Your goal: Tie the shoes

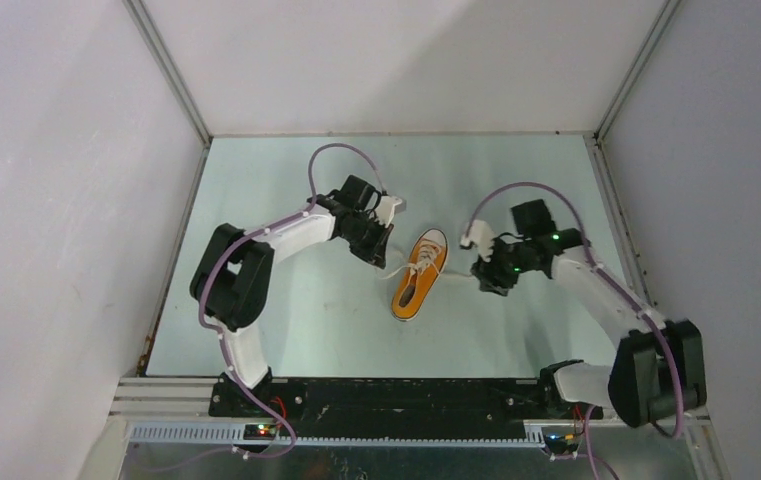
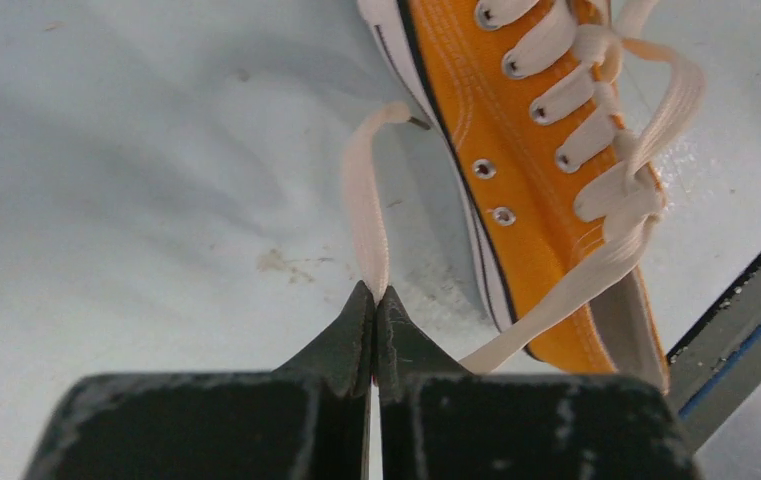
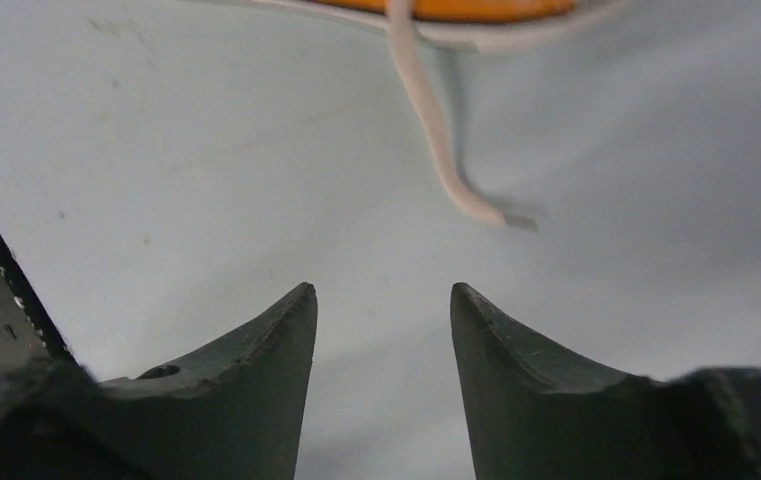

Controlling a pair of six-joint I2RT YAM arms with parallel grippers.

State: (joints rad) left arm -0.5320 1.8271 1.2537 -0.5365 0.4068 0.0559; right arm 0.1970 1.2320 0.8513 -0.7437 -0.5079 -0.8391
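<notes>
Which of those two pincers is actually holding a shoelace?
The left pincer: its jaws are shut on a white lace. The right pincer is open, the other lace end lying loose ahead of it.

There is one orange sneaker [image 1: 420,275] on one table [image 1: 286,180], between two pairs of fingers. It trails two loose white lace ends: one lace end [image 2: 364,210] is pinched between the left fingers [image 2: 341,345], and the other lace end [image 3: 434,130] lies just ahead of the parted right fingers [image 3: 266,350].
</notes>
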